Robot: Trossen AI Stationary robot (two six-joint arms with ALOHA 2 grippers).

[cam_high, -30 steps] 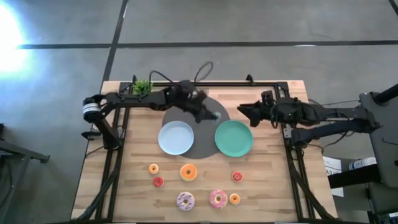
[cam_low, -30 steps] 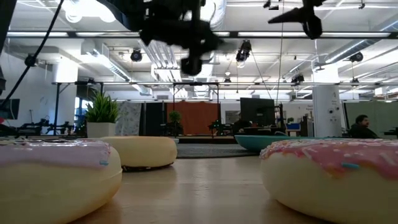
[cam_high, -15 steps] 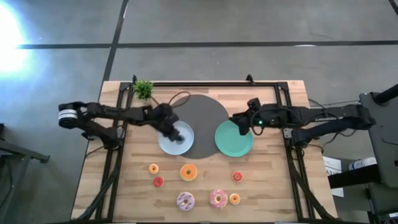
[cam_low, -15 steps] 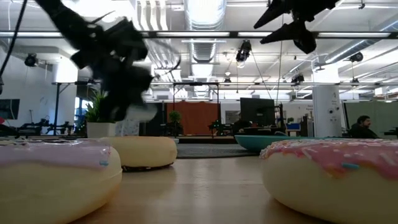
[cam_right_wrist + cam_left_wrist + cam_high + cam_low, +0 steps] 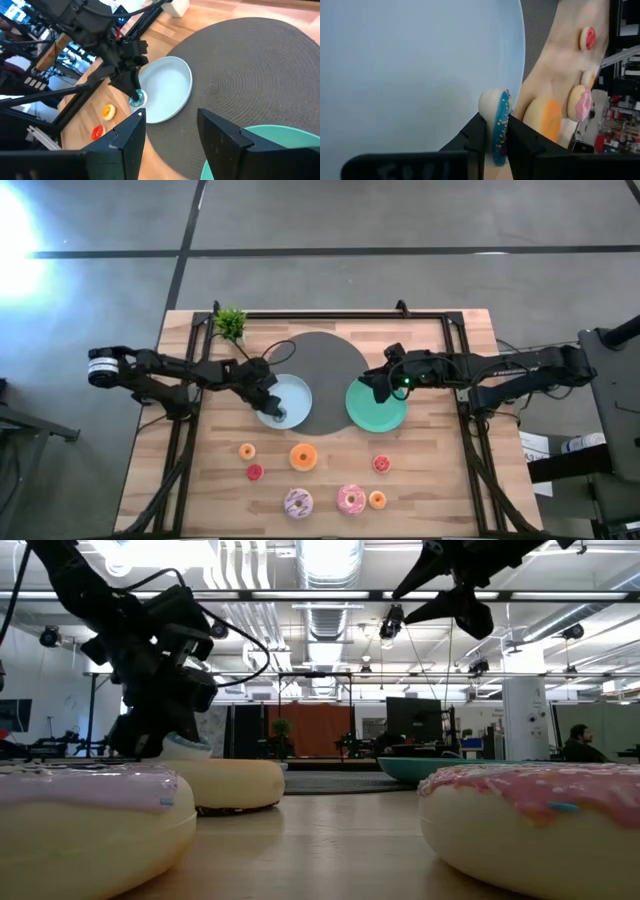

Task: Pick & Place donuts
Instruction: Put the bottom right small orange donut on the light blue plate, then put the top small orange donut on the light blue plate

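Note:
My left gripper [image 5: 272,412] [image 5: 496,121] is low over the near-left part of the light blue plate [image 5: 292,395] [image 5: 410,65], shut on a small blue-frosted sprinkled donut [image 5: 496,102] [image 5: 137,98]. My right gripper [image 5: 372,385] [image 5: 170,135] hangs open above the far-left rim of the green plate [image 5: 380,408]. Several more donuts rest flat on the wood nearer the table's near edge: a larger orange donut [image 5: 303,457], a pink donut [image 5: 351,499], a white-purple donut [image 5: 298,503], and tiny ones [image 5: 246,450] [image 5: 254,472] [image 5: 381,464] [image 5: 377,500]. My left gripper pinches the blue donut across its two flat faces [image 5: 499,132], one finger on the frosted side and one on the pale underside. The fingers come from above, slanting down. The donut stands on edge just over the plate; whether it touches the plate I cannot tell.
Both plates overlap a big grey disc [image 5: 325,360] in the table's middle. A small potted plant [image 5: 230,321] stands at the far-left corner. A black frame [image 5: 430,314] runs round the table's far and side edges. Bare wood lies between plates and donuts.
My left gripper has swung from above the grey disc toward the table's left and near edge and come down over the light blue plate, still shut on the blue donut. My right gripper has moved left, from beyond the green plate to above its far-left rim.

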